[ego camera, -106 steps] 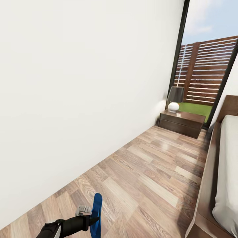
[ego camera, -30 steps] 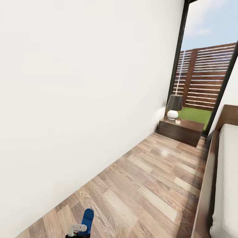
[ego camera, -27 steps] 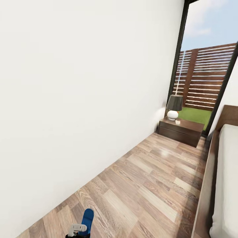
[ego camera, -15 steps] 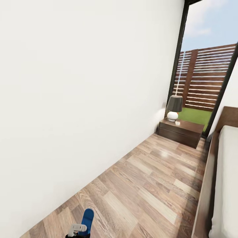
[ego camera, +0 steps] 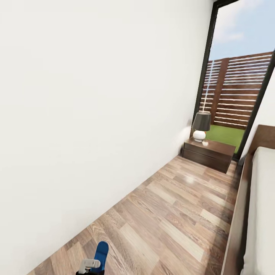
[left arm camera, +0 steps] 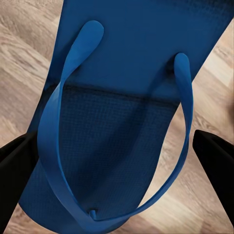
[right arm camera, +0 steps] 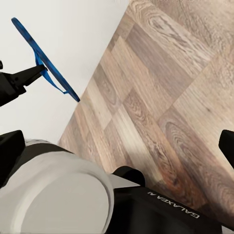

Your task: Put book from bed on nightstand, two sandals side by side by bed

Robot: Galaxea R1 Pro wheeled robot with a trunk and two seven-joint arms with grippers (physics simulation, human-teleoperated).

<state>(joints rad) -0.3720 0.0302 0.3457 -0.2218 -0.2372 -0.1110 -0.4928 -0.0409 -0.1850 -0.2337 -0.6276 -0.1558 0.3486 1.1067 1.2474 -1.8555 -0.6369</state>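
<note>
Sandal (left arm camera: pixel 122 112), bright blue, is carried off the floor (ego camera: pixel 172 214) by the left gripper (left arm camera: pixel 117 156); the head view shows its tip (ego camera: pixel 101 253) poking up at the lower edge, near the white wall (ego camera: pixel 95 114) and well apart from the bed (ego camera: pixel 263 214) on the right. In the right wrist view it (right arm camera: pixel 44 58) hangs edge-on, pinched by the strap about the middle.

The likely risk is a slip: the hold is on a thin, flexible strap near the sandal's middle, so a jolt while driving could swing or drop it. Setting it down here would also leave it too far from the bed.

The left gripper's dark fingers (left arm camera: pixel 17 153) are clenched on the sandal's strap. The right gripper's fingers (right arm camera: pixel 226 141) sit at the frame edges, spread wide, holding nothing.
</note>
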